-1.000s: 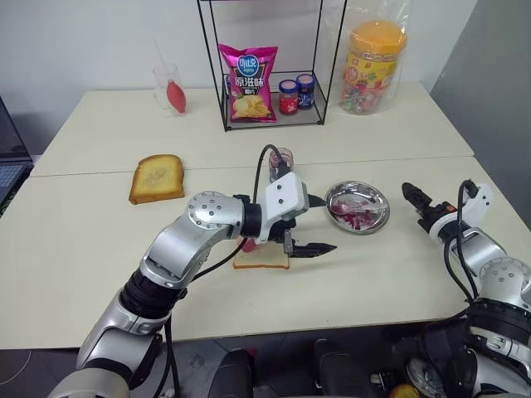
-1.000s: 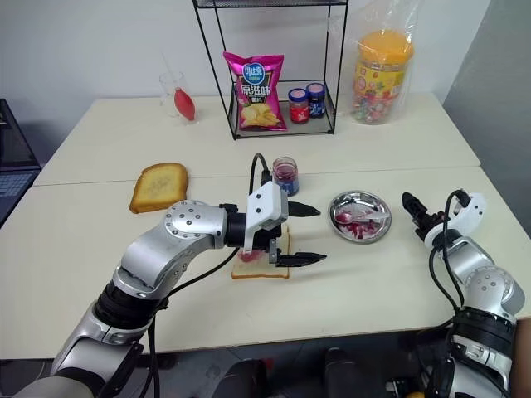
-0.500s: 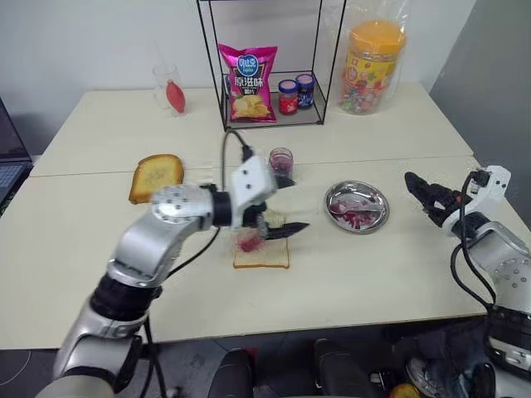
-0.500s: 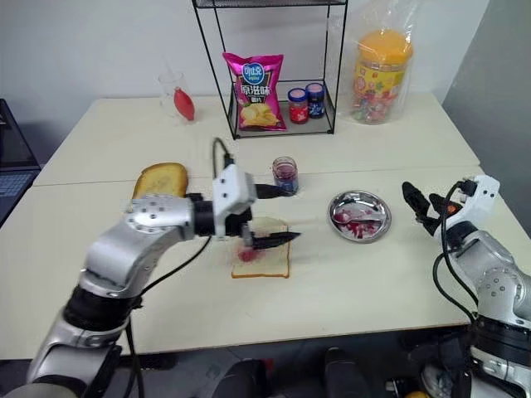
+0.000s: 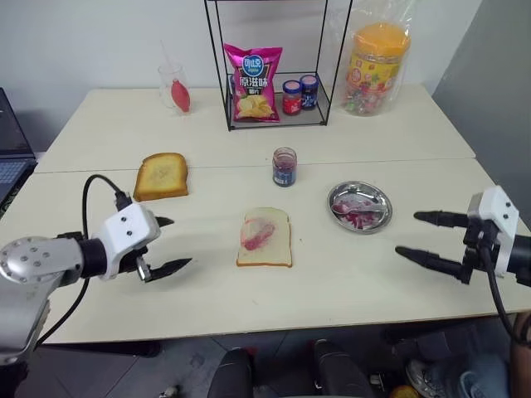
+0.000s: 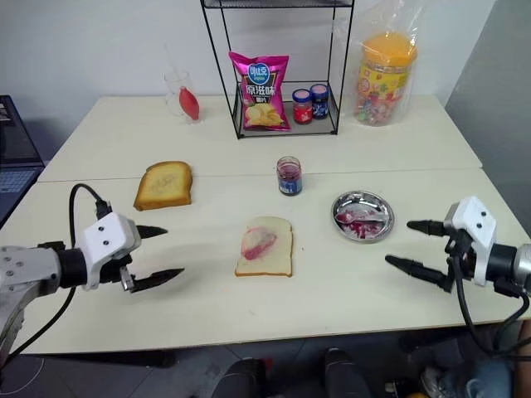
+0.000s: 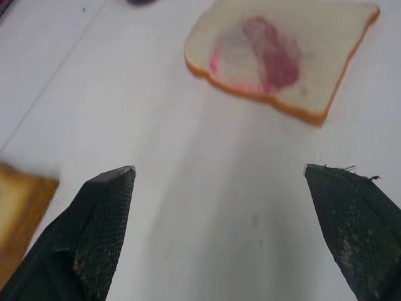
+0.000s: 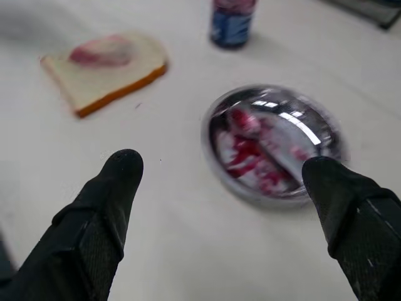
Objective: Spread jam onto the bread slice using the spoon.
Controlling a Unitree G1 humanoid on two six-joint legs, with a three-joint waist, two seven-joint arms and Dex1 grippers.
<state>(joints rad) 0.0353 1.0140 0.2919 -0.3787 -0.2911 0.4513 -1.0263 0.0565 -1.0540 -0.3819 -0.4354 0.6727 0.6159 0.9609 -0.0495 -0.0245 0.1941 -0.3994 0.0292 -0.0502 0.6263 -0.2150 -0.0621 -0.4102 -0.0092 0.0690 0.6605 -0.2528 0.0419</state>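
The bread slice (image 5: 265, 237) lay flat at the middle of the surface (image 5: 348, 282), a smear of jam (image 5: 256, 233) on its face. Behind it stood the jam jar (image 5: 284, 167), partly full. To its right, a metal dish (image 5: 358, 206) held the spoon (image 5: 362, 208) amid red smears. The left hand (image 5: 167, 245) and right hand (image 5: 419, 236) hovered wide apart at either side, both empty with fingers spread.

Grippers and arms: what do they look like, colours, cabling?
Both alike: left gripper and right gripper each have a white boxy housing and two tapered black jaws with textured faces. Silver-grey rounded arm links, black joint collars, a black cable looping over each wrist.
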